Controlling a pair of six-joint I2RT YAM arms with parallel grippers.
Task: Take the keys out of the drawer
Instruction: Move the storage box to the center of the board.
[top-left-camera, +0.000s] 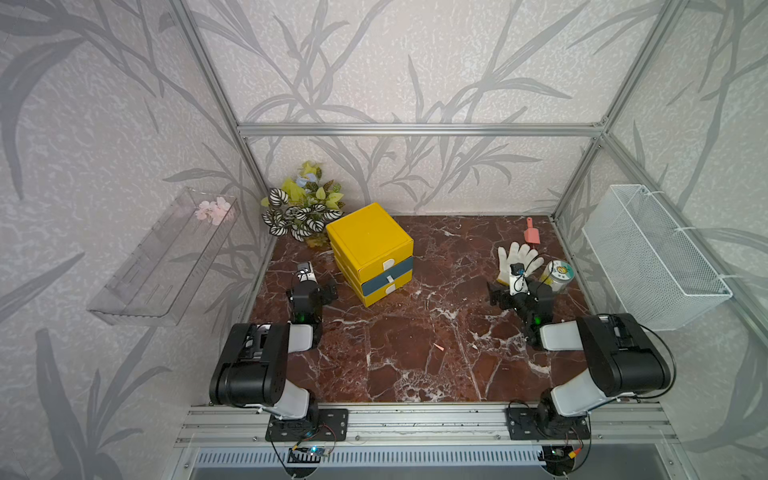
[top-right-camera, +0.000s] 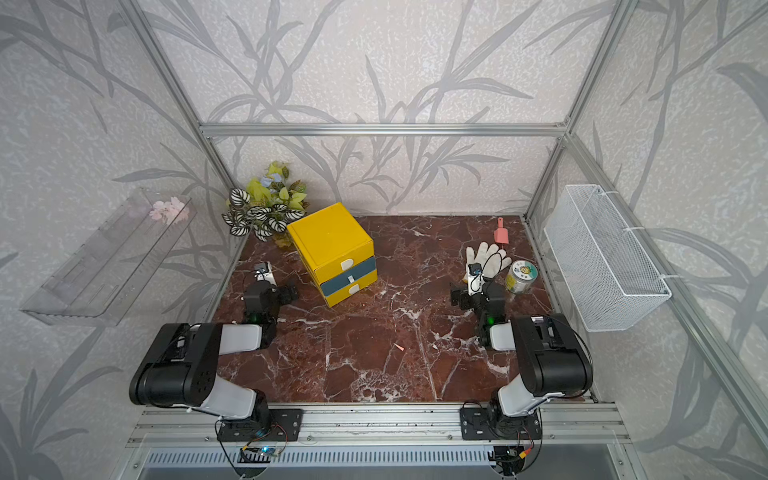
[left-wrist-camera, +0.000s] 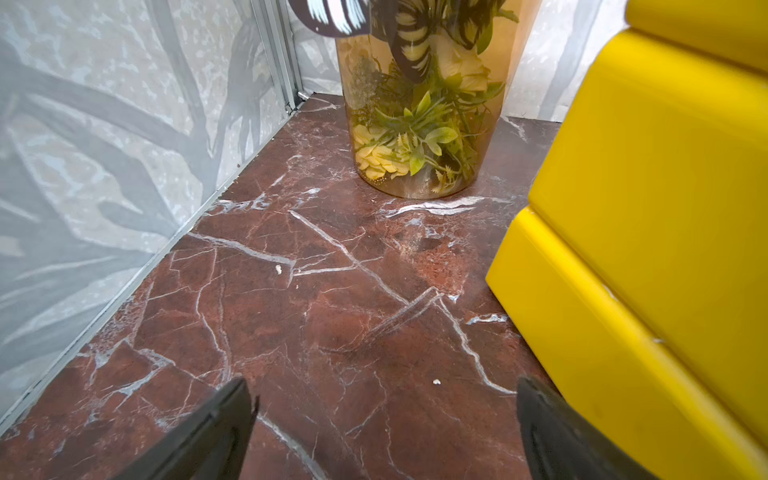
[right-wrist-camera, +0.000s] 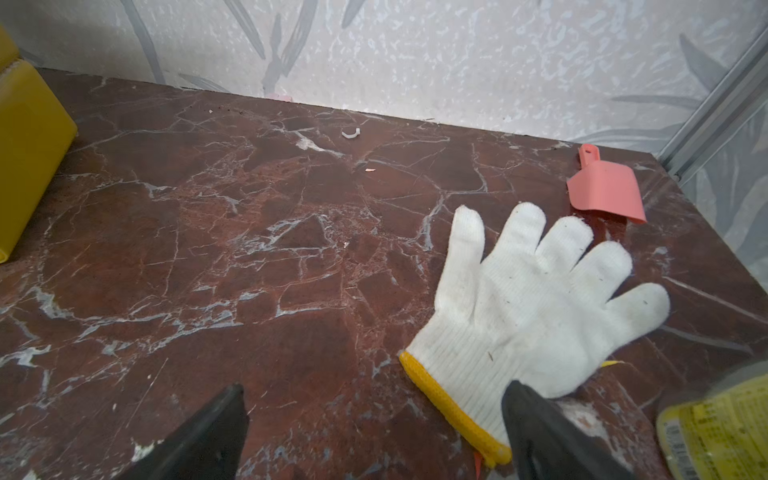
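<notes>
My left gripper (left-wrist-camera: 382, 390) hangs released, jaws wide and holding nothing. It sits low over the table (top-left-camera: 407, 345) near its left edge, just beside the yellow chest (top-left-camera: 368, 245). My right gripper (right-wrist-camera: 374, 390) is likewise spread and empty near the right edge, one finger by the cuff of the glove (right-wrist-camera: 532, 303). The chest stands toward the back edge, left of the middle, turned at an angle. Its three drawers (top-left-camera: 388, 277), yellow, blue, yellow, are all pushed in. The keys are hidden from me in every view. A plant (left-wrist-camera: 424, 124) fills the back left corner. A scoop (right-wrist-camera: 606, 191) lies by the back right corner, and a jar (top-left-camera: 559, 274) lies beside the glove.
</notes>
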